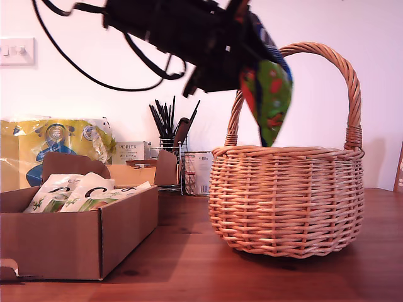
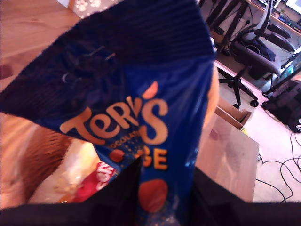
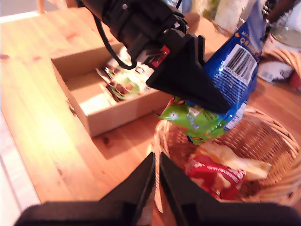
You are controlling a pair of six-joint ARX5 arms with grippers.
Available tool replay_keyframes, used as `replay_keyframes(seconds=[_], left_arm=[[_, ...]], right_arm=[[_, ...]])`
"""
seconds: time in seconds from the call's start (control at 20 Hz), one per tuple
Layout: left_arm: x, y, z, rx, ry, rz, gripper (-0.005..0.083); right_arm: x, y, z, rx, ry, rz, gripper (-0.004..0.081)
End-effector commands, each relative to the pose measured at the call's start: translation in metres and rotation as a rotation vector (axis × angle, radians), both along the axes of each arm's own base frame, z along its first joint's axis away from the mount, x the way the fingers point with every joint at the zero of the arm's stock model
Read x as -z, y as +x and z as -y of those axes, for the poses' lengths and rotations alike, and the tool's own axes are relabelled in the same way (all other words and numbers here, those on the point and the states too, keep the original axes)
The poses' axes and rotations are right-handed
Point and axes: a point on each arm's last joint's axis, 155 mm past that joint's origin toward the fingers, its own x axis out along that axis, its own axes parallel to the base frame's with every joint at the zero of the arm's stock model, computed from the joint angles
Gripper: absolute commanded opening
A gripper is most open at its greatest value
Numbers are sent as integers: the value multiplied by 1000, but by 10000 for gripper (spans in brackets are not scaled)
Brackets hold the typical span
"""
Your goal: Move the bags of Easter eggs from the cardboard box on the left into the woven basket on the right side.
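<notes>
A: First gripper (image 3: 207, 101) clamps the glossy dark-blue Terry's bag (image 3: 240, 61) plus a green one, above the tan wicker basket (image 1: 286, 201).

B: Second gripper (image 3: 156, 186) pinched empty. Risk: the bags snag the arched handle, spill outside.

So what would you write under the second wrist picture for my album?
My first gripper dangles blue and green sweet bags over the woven basket, cardboard box behind.

The exterior view sits low at table height, facing the cardboard box (image 1: 75, 242) and woven basket (image 1: 286, 201) side-on, close. The first wrist view looks down past a Terry's bag (image 2: 141, 113) into the basket. The second wrist view looks down on box, basket and that same bag from farther back.
</notes>
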Motion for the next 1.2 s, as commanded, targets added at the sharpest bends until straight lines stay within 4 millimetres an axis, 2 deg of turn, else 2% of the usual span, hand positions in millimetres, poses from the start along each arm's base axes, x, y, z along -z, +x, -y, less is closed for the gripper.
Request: replay_keyframes(seconds=[0.0, 0.15, 0.2, 0.35, 0.45, 0.5, 0.55, 0.65, 0.7, 0.8, 0.9, 1.05, 1.15], left_arm=[[22, 3, 6, -8, 29, -24, 140], [27, 4, 8, -23, 43, -21, 154], [27, 6, 8, -37, 46, -13, 193], [26, 5, 9, -33, 44, -12, 469], [24, 0, 11, -7, 32, -21, 491], [22, -4, 12, 12, 24, -31, 457], [21, -9, 12, 31, 22, -41, 378], [13, -15, 3, 47, 36, -40, 163], [6, -16, -4, 52, 53, -11, 85], [-10, -19, -21, 34, 82, 31, -6], [-16, -17, -48, -10, 167, 92, -23], [-2, -14, -99, -61, 370, 170, -23], [4, -14, -125, -64, 420, 203, -23]], right_arm=[[-3, 1, 1, 6, 6, 9, -12], [-3, 1, 1, 6, 6, 9, -12], [-3, 1, 1, 6, 6, 9, -12], [-3, 1, 1, 6, 7, 9, -12], [-3, 1, 1, 6, 6, 9, -12], [-3, 1, 1, 6, 7, 9, -12], [-3, 1, 1, 6, 7, 9, -12], [-3, 1, 1, 6, 6, 9, -12], [-3, 1, 1, 6, 6, 9, -12], [-3, 1, 1, 6, 6, 9, -12], [-3, 1, 1, 6, 7, 9, -12], [-2, 1, -5, -17, 12, -3, -12], [0, 1, -19, -60, 41, -38, -12]])
